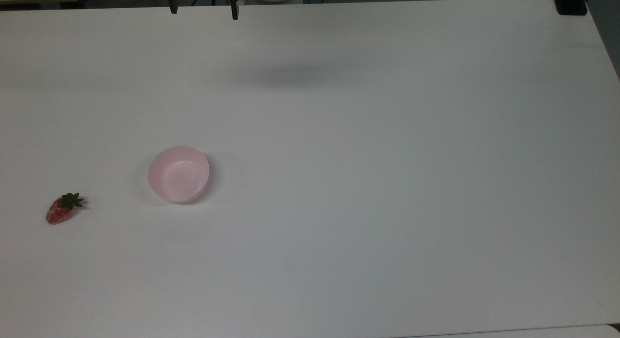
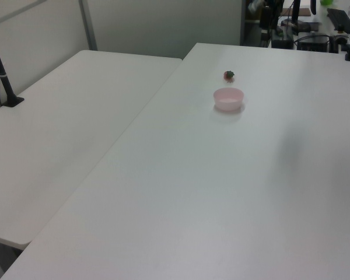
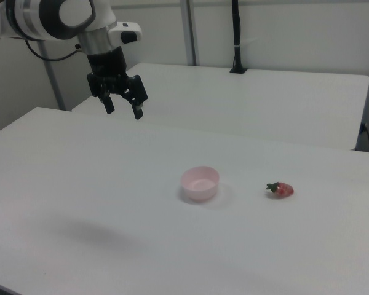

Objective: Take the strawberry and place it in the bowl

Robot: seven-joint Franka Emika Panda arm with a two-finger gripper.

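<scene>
We find no text, label, brand, number or sign that we can read in any of the views.
</scene>
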